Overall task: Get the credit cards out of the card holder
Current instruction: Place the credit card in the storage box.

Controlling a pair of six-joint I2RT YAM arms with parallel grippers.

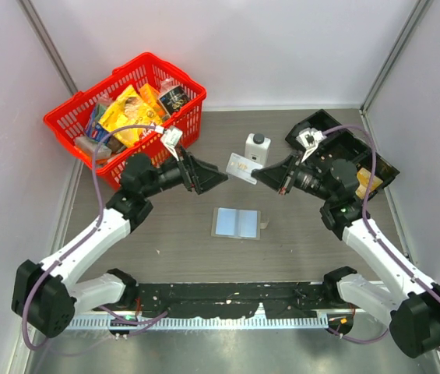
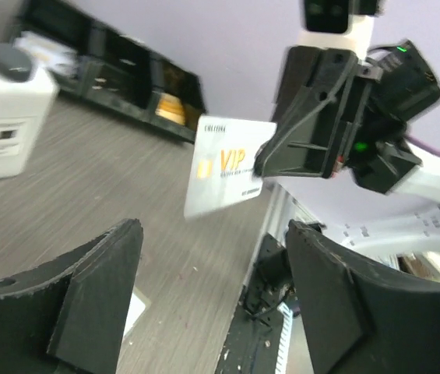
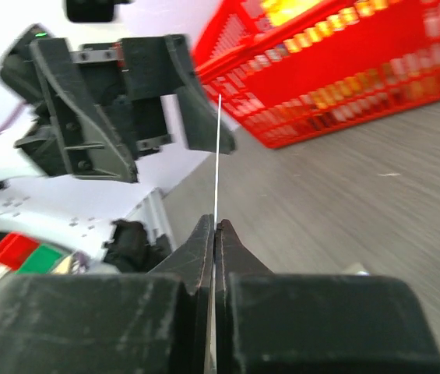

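Card point(image 2: 227, 166) hangs pinched in right end effector point(image 3: 214, 227), left end effector point(image 2: 212, 232) spread.

The right gripper point(image 3: 215, 227) presses its two dark fingers together on a credit card point(image 3: 217, 156), seen edge-on as a thin white line rising straight from the tips. Facing it, the left gripper point(image 3: 169, 160) has its jaws wide apart, and the card's top overlaps one of its fingers. A blurred red basket point(image 3: 344, 86) stands on the grey table point(image 3: 375, 195) behind.
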